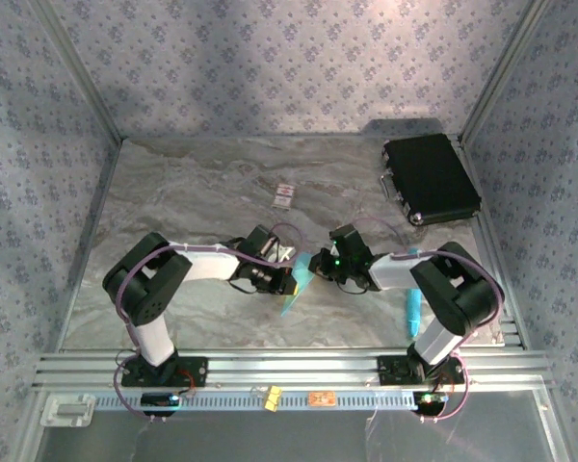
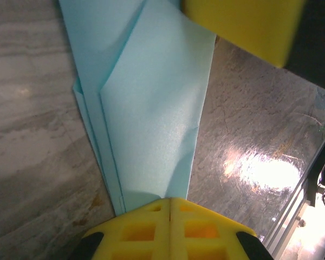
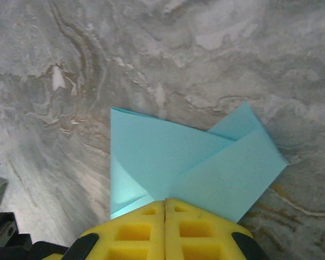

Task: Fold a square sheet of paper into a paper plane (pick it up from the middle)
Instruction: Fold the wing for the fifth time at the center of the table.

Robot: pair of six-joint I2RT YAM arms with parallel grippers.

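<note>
Folded paper (image 3: 195, 157) is pinched from opposite sides by clenched left gripper (image 2: 168, 201) and right gripper (image 3: 164, 202), probably to tension the folds for creasing.

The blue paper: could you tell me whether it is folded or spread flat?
Folded: the blue paper shows overlapping layers and creases; the left gripper and right gripper are shut on it.
</note>
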